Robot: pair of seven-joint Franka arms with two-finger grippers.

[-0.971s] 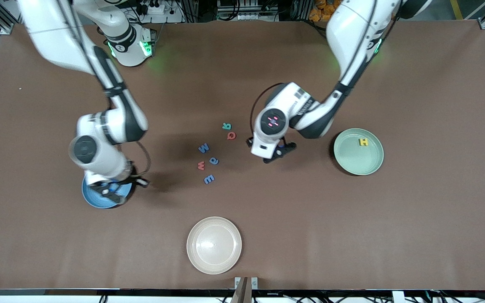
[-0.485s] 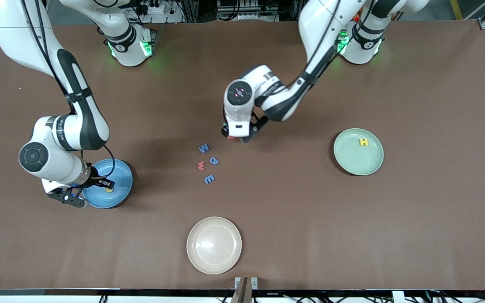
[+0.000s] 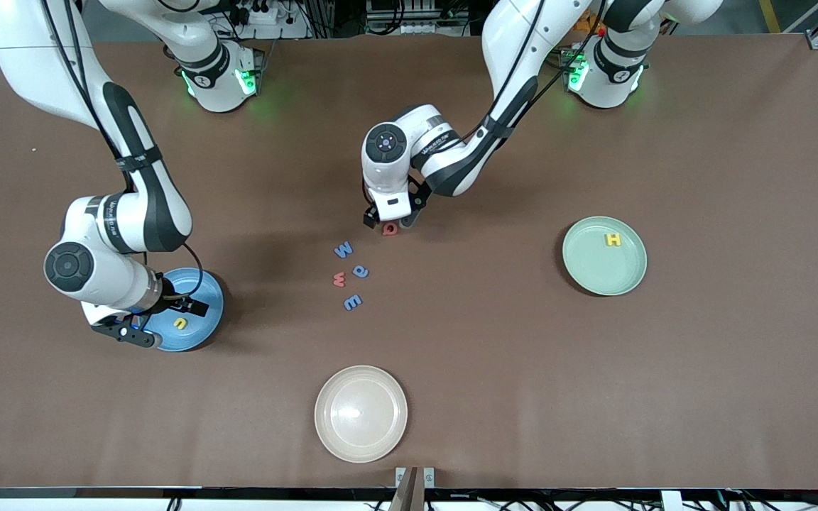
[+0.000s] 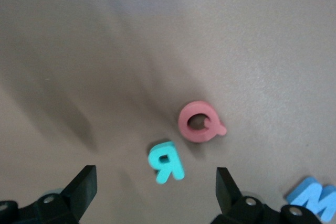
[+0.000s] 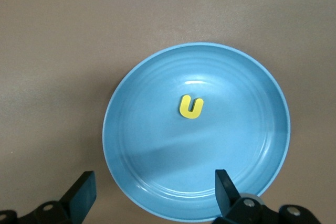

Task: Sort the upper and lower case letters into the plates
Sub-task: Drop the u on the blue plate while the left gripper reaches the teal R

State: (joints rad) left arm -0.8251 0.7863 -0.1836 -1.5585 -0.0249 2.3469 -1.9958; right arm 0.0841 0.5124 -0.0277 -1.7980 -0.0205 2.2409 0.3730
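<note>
Looking nearest first, I see my right gripper (image 3: 160, 321) spread wide and empty over the blue plate (image 3: 203, 333), where a yellow u (image 3: 180, 323) lies. Farther from that plate, my left gripper (image 3: 389, 221) hangs wide over the red Q (image 3: 390, 228) and teal letter (image 4: 166, 162) on the bench (image 3: 700, 369).
</note>
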